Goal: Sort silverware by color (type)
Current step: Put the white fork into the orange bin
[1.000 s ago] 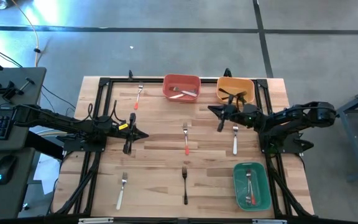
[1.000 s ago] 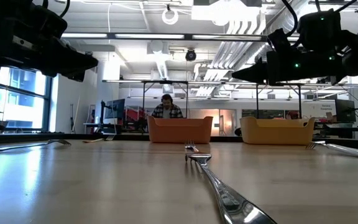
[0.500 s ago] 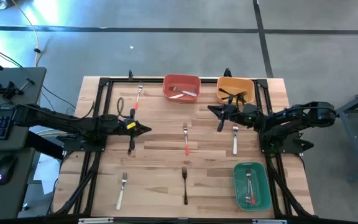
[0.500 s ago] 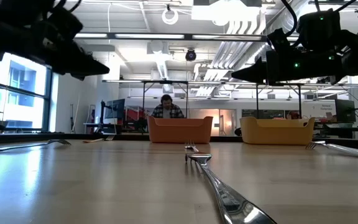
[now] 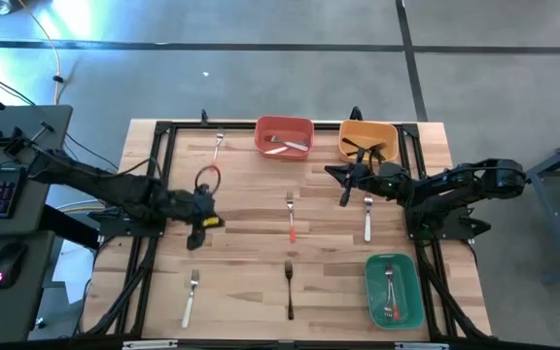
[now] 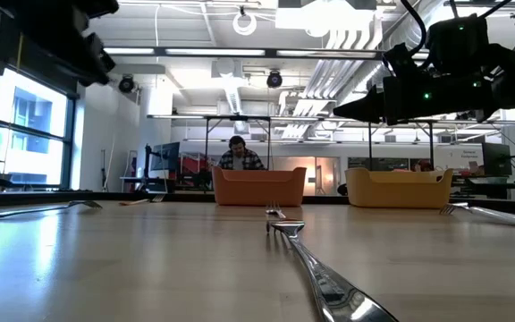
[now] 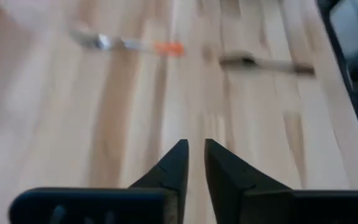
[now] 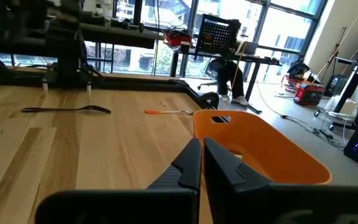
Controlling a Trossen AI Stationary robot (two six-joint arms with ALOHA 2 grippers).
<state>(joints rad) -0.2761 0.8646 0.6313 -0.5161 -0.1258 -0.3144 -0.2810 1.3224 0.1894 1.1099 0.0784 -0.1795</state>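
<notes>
Five forks lie flat on the wooden table in the high view. A red-handled fork [image 5: 217, 149] is near the far left, another red-handled fork [image 5: 291, 216] at the centre and a white-handled fork [image 5: 367, 219] to its right. A black fork [image 5: 288, 289] and a second white-handled fork [image 5: 191, 297] lie near the front. My left gripper [image 5: 198, 224] [image 7: 196, 149] hangs slightly open and empty over bare wood left of the centre, tipped down. My right gripper [image 5: 331, 172] [image 8: 202, 149] is shut and empty, level above the table just in front of the yellow bin [image 5: 367, 141].
A red bin [image 5: 284, 136] at the far edge holds a white-handled fork. The yellow bin holds black forks, and a green bin [image 5: 394, 290] at the near right holds red-handled forks. Black frame rails [image 5: 154, 156] run along the table's sides. A person sits far behind the table [image 6: 238, 154].
My left gripper, which pointed level toward the table's right, has drawn back toward the left edge and tipped its fingers down toward the table. In the low view its tip has moved further up and left. The right arm and all the forks have kept still.
</notes>
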